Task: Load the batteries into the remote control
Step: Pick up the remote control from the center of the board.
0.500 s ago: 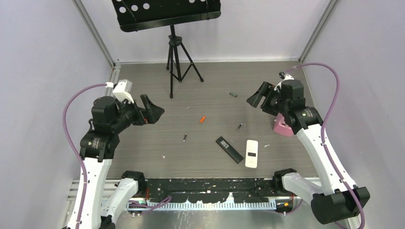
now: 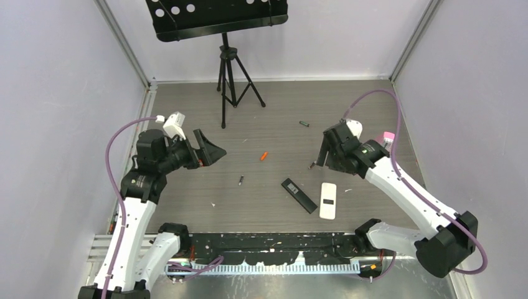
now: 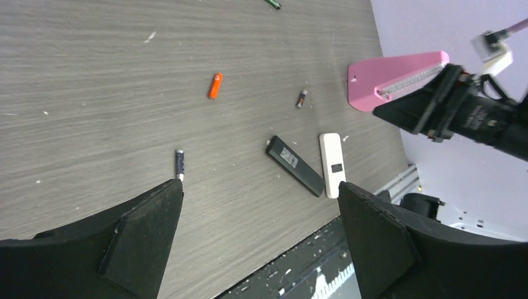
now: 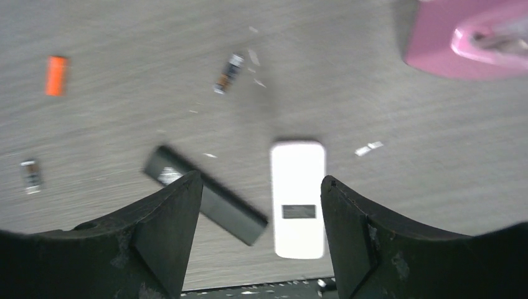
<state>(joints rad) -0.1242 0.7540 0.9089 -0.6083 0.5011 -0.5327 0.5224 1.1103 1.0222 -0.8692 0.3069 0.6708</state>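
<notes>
Batteries (image 2: 264,156) loose on table (image 2: 187,106), between spread left claw (image 2: 213,144) and spread right claw (image 2: 322,156)

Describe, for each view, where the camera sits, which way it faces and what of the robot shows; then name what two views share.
Top external: high behind the bases, looking down on the table; both arms show, left gripper and right gripper open.
Left wrist: on the left arm, looking obliquely across the table toward the right arm; its own fingers frame the bottom.
Right wrist: looks nearly straight down; its own fingers below.
Shared by both wrists: white remote, black remote, orange battery.
</notes>
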